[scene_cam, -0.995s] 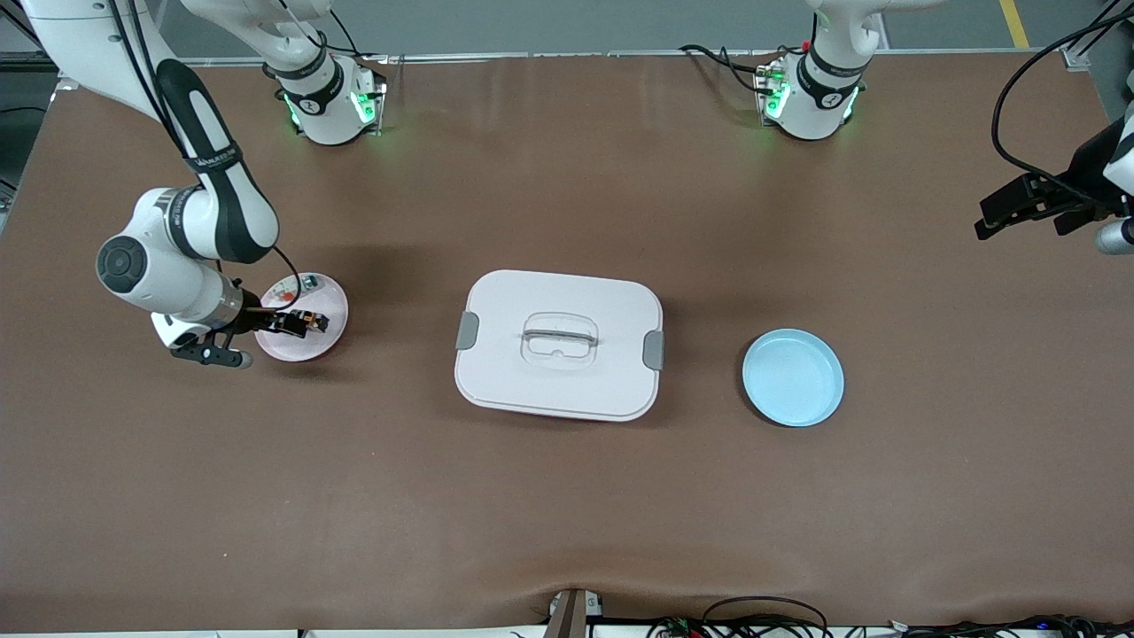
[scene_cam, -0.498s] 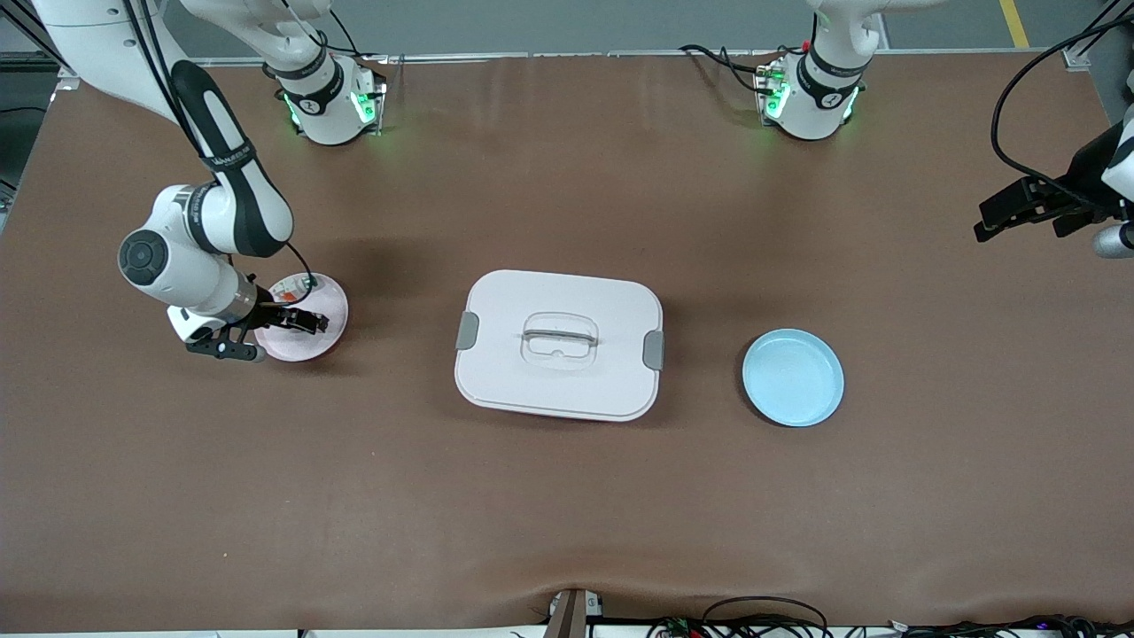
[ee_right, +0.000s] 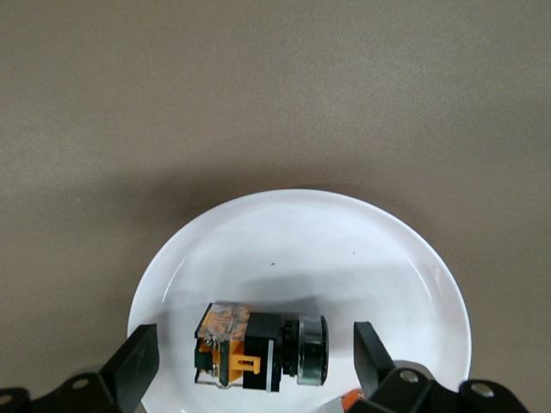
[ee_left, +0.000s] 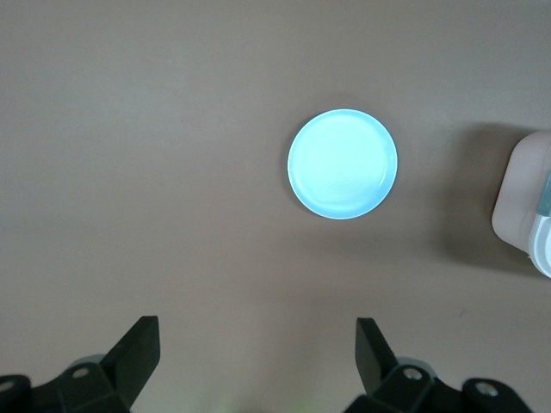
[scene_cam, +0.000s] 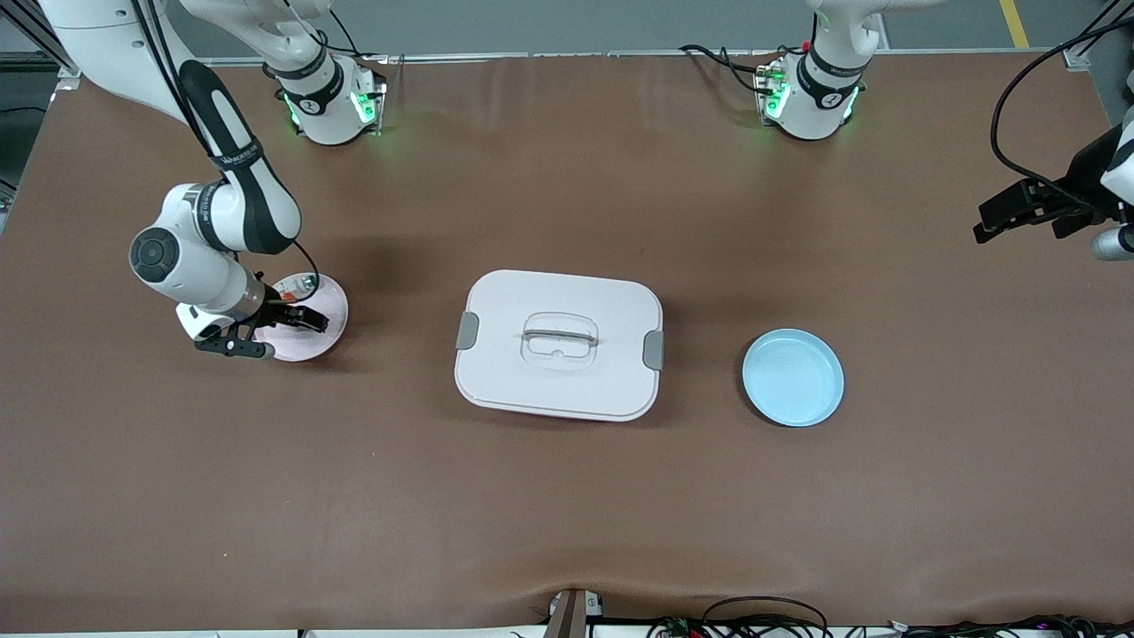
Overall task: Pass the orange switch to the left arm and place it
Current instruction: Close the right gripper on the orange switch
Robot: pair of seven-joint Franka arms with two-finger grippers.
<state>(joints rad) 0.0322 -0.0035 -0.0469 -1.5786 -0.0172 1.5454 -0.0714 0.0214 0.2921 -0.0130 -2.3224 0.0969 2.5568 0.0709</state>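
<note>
**Fingers spread over the pink plate**

Fingers [ee_right: 138, 366] of my right gripper [scene_cam: 282, 326] are standing wide apart, holding nothing, and straddling the orange switch [ee_right: 258, 348], which is lying on its side on the pink plate [scene_cam: 323, 332] at the right arm's end of the table. My right arm is bending down steeply over it. My left gripper [ee_left: 258, 361] is waiting high above the brown table [scene_cam: 567, 496], jaws wide and empty, looking down on the blue plate [scene_cam: 793, 377]. Between the plates, the box [scene_cam: 558, 346] is sitting closed.
</note>
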